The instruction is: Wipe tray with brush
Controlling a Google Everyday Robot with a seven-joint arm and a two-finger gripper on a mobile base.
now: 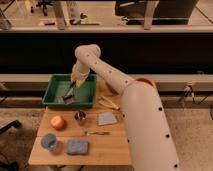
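The green tray [56,80] sits at the back left of the wooden table. My gripper [75,83] hangs over the tray's middle, at the end of the white arm reaching in from the right. It is partly open around the thin black handle of the brush [69,96]. The brush slants down to the left, and its dark bristle head rests on the tray floor near the front wall.
On the table in front of the tray are an orange fruit [58,122], a small metal cup [80,117], a grey cloth [106,118], a thin metal utensil [97,133], a blue cup [48,141] and a blue sponge [77,146]. Yellow sticks [108,103] lie right of the tray.
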